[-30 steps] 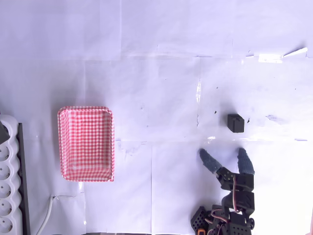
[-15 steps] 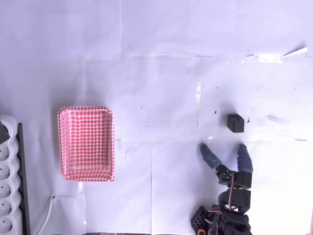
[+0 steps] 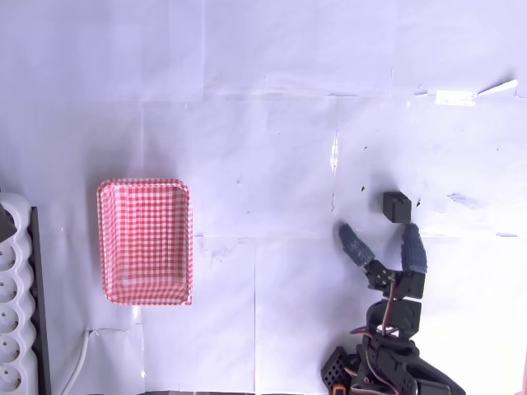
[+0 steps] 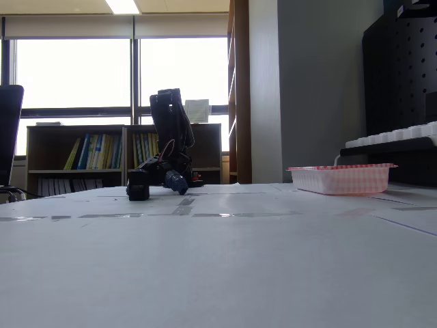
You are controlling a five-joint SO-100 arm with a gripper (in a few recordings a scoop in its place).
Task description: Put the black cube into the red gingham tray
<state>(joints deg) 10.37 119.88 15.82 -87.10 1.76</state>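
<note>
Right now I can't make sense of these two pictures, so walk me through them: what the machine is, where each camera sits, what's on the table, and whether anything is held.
The machine is a small robot arm with a two-finger gripper.

One picture looks straight down from overhead. The other is a fixed view from table height, looking across the white table toward windows and bookshelves.

On the table lie a small black cube, a red checked tray holding nothing, and a white power strip at the left edge of the overhead view.

Nothing is held. The gripper is open, its blue-tipped fingers spread just short of the cube, which sits nearer the right finger. In the fixed view, the cube stands in front of the arm, with the tray far right.
</note>
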